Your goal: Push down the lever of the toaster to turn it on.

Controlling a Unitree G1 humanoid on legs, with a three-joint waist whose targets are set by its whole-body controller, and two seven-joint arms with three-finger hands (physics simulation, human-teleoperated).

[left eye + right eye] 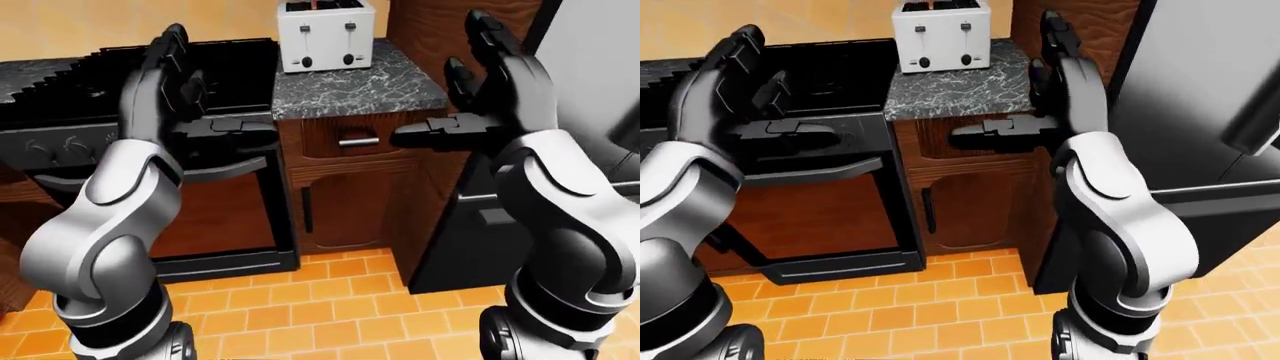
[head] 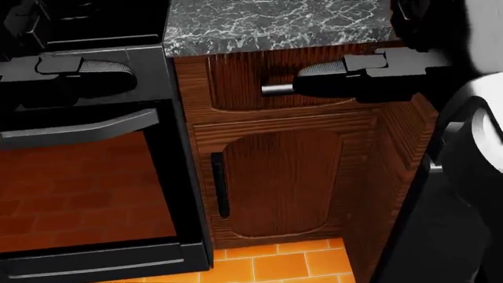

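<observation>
Both hands are raised with their fingers spread, and neither one holds or touches anything. In the left-eye view the left hand (image 1: 165, 86) stands upright before the black stove (image 1: 120, 142), two fingers pointing up and one finger stretched sideways toward the middle. Its partner, the right hand (image 1: 495, 90), is held the same way on the right side, beside the corner of the counter (image 1: 380, 86), with its sideways finger pointing left across the brown cabinet (image 1: 340, 195).

One white toaster (image 1: 326, 34) stands at the top of the left-eye view, on the dark marble counter and against the wall, well apart from both hands. It has two slots on top and, on the side that faces the camera, two levers (image 1: 304, 30) and two black knobs (image 1: 307, 61) below them. Both levers seem to sit near the top of their tracks, but they are small and I cannot be sure.

Under the counter the cabinet has one drawer with a metal handle (image 2: 276, 89) and one door with a dark vertical handle (image 2: 222, 186). One oven door with a long curved handle (image 2: 78, 127) is on the left. At the right edge stands one grey refrigerator (image 1: 1210, 112). An orange tiled floor (image 1: 320, 307) lies below.
</observation>
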